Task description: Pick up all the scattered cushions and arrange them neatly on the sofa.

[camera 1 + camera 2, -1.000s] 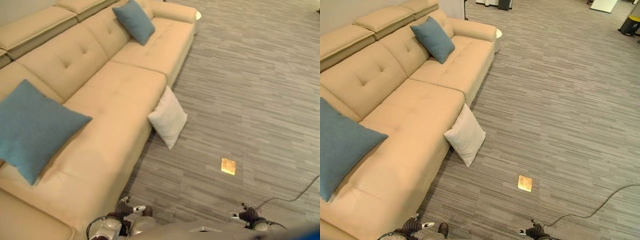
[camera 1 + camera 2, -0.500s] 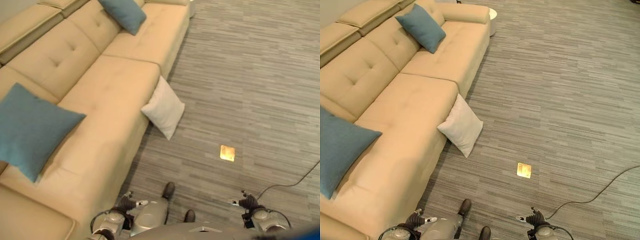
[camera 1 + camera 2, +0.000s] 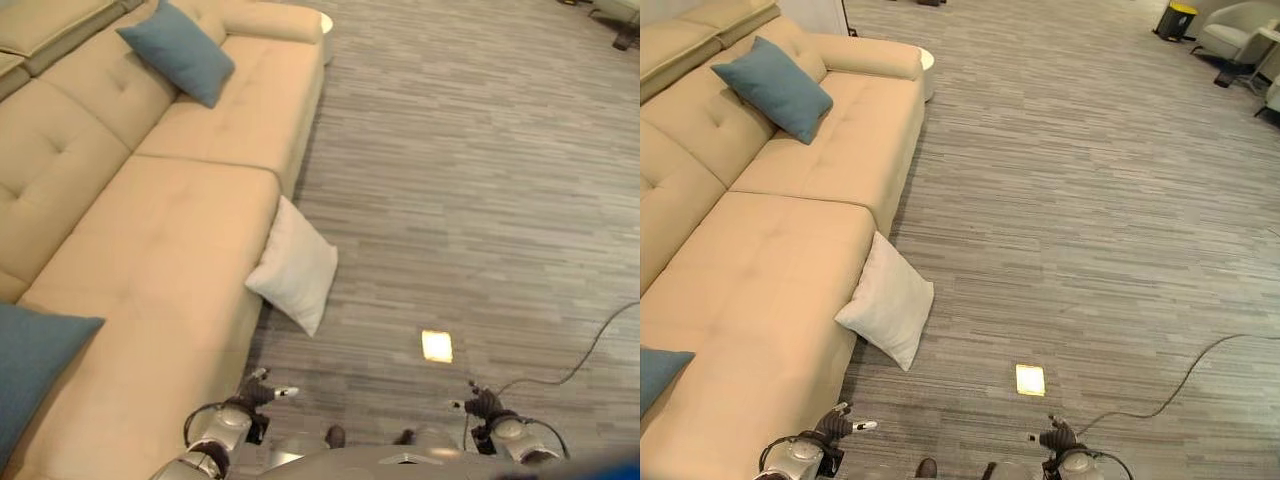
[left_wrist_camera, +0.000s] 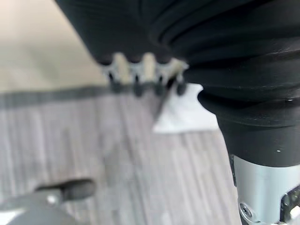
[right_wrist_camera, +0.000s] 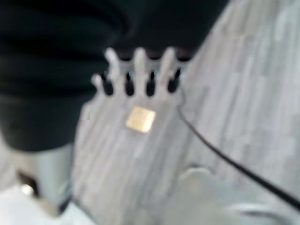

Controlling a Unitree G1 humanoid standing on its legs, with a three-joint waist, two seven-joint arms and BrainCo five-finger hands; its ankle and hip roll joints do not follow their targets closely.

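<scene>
While the square white fabric cushion (image 3: 295, 265) leans on the floor against the long beige upholstered sofa (image 3: 170, 230), well beyond both sets of fingers, the left hand (image 3: 262, 390) and right hand (image 3: 478, 404) hang relaxed, empty. Approaching comes next, I judge, then grasping.

A white cushion (image 4: 185, 111) is seen on the floor (image 4: 117, 154) just past the relaxed fingers (image 4: 123, 69), with the beige sofa (image 4: 42, 47) beside them.
</scene>
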